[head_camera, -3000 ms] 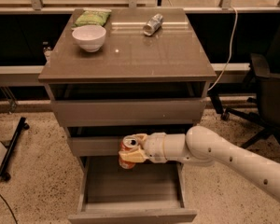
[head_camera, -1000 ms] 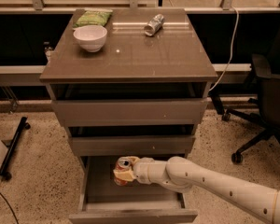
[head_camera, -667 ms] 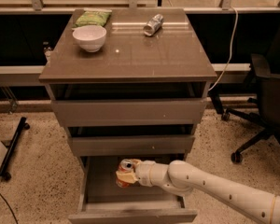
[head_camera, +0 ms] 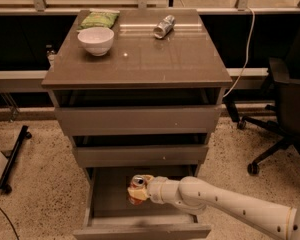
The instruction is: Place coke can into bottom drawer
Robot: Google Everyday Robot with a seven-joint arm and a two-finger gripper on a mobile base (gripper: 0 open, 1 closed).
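Hovering over the open bottom drawer (head_camera: 108,200), the gripper (head_camera: 142,189) held the coke can (head_camera: 136,184) upright, its fingers clamped on the can's sides.

Illegible (gripper (head_camera: 140,190) holds coke can (head_camera: 136,183) over drawer (head_camera: 109,196)).

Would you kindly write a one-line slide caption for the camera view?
The gripper holds the coke can over the open bottom drawer; a bowl and silver can rest on top.
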